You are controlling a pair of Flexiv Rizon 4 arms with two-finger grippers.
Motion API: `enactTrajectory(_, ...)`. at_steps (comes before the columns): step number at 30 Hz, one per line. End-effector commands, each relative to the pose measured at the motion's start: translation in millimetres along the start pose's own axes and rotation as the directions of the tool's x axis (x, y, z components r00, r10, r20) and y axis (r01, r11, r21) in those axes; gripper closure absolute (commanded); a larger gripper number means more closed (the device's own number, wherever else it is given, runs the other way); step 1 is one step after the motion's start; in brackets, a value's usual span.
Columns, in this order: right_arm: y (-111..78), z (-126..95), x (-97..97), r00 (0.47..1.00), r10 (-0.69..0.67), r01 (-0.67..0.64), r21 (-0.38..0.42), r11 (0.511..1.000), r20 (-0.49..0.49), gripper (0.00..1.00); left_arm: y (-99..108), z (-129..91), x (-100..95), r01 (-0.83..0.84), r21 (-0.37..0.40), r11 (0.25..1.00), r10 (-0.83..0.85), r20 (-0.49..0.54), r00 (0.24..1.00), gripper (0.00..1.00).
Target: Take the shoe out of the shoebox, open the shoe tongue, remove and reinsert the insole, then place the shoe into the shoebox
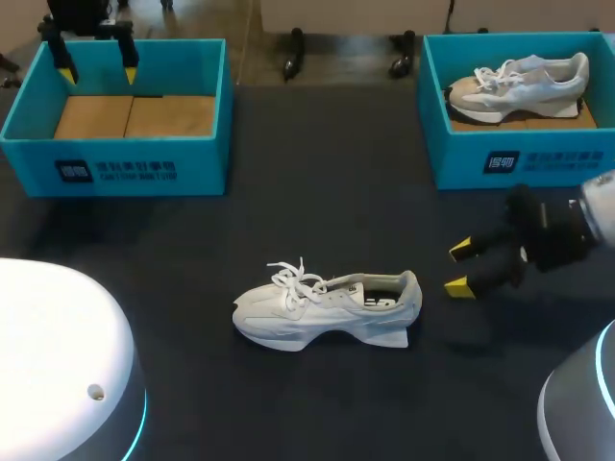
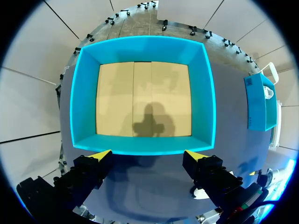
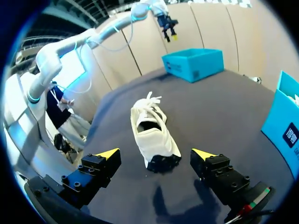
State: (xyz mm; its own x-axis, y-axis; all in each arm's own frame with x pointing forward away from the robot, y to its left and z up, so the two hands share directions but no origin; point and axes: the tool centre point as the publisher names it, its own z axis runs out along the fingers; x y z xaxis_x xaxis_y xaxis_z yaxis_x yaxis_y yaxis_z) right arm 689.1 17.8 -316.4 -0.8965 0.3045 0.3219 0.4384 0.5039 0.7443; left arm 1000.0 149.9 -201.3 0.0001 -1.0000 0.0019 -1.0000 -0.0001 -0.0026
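Right end effector [image 1: 459, 268] spread behind heel, shoe [image 1: 327, 309] lengthwise left-right, toe left.

The left shoebox [image 1: 207, 158] carries a dark label [image 1: 115, 171] on its front wall: a square mark with two small lines of characters beside it, too small to make out. The right shoebox [image 1: 567, 158] bears a similar square mark [image 1: 502, 161] on its front wall. White print [image 1: 381, 302] shows inside the shoe [image 1: 307, 312] on the counter [image 1: 317, 211] — it cannot be read either.
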Motion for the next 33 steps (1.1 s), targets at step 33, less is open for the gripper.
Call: enactTrajectory(33, -55.6, -11.9, -28.9, 0.985, -0.167, 0.171, -0.222, 0.96, 0.039, 0.0, 0.0, -0.8, -0.1, 0.0, -0.002, 1.0, 0.0, 0.001, 1.0, 0.0)
